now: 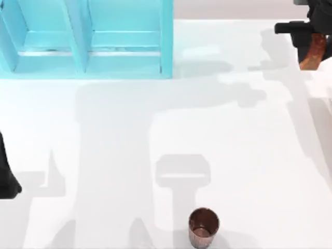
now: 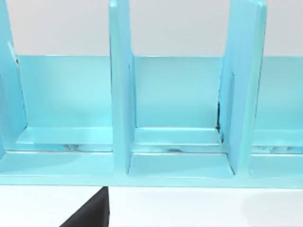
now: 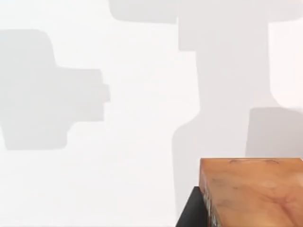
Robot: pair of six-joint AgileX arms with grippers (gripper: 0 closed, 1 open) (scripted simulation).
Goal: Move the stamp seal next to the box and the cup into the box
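The right claw [image 1: 311, 49] is up at the far right of the worktop [image 1: 233, 155], clenched on the stamp seal [image 1: 313, 52], which hangs lifted off the surface, well to the right of the turquoise box [image 1: 166, 46]. In the right wrist view the seal's flat mottled orange face [image 3: 251, 189] sits close under the camera with one dark finger [image 3: 191, 213] pressed against its side, bare worktop beyond it.

The seal looks like a stiff, solid little block, light enough for this claw and not fragile. Its flat sides give the fingers good purchase; the tapered, rounded top would be the slippery place to pinch, so the mid-body grip seems sound. As far as I can judge, its long axis runs roughly upright, flat base towards the worktop, though the claw hides most of it from above.

The cup [image 1: 203, 227] stands upright at the near edge, a little right of centre, mouth open to the ceiling, well apart from everything else. It looks rigid, thin-walled and light; the ribbed sides should help, but the metal finish may slip, so a squeeze across the body below the rim would suit.

The left claw [image 1: 8, 179] is parked at the left edge; I cannot tell whether it is released or clenched. The left wrist view looks into the box's compartments [image 2: 177, 118].
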